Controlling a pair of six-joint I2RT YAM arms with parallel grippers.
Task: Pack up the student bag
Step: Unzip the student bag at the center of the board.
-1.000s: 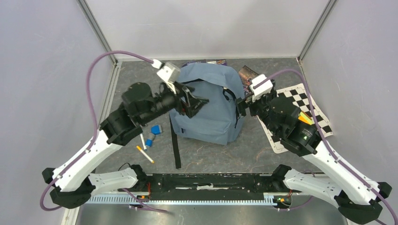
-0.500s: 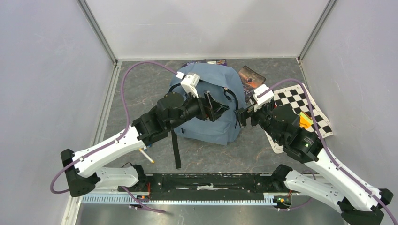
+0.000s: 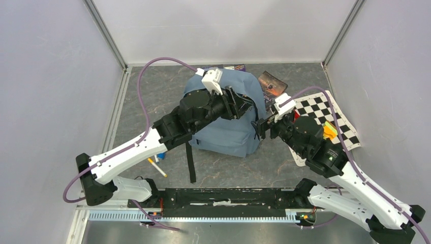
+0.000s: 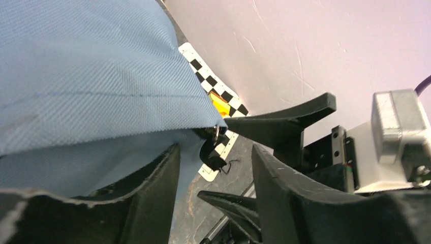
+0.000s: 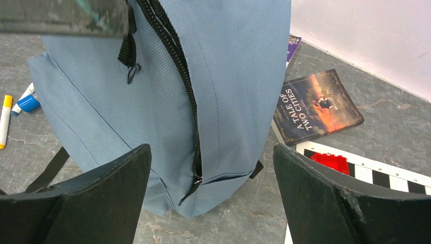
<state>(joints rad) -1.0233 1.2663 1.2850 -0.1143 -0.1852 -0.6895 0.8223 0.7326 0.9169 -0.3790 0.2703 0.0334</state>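
Top external gives me the whole layout. One student bag (image 3: 228, 132) sits in the middle of the tabletop (image 3: 152, 96), top toward the far edge, with one black strap (image 3: 191, 162) trailing toward the near edge. My left arm (image 3: 147, 145) lies across the bag and my right arm (image 3: 325, 152) comes in at its right side. From up here the tips are lost against the fabric.

Left wrist settles one side. The left fingers (image 4: 152, 188) are spread, and a black zip pull (image 4: 213, 152) hangs in the gap at the bag's edge with neither finger touching it. This view also catches both of the right fingers (image 4: 284, 119) just beyond.

Right wrist shows the right fingers spread wide and gripping nothing, aimed at the bag's side where a black zip (image 5: 178, 71) runs down. It is the only view where I can read a title, "A Tale of Two Cities".

I count two books. That titled book (image 5: 316, 107) lies flat right of the bag toward the far edge, and a purple book (image 3: 234, 67) peeps out behind the bag at the far edge. One checkered mat (image 3: 338, 119) lies along the right edge, carrying one red block (image 5: 330, 162) and one orange-and-yellow piece (image 3: 330, 130). There are two markers left of the bag, a yellow-capped marker (image 5: 5, 119) and a blue-capped marker (image 5: 26, 103). From above, my left arm hides most of that patch.
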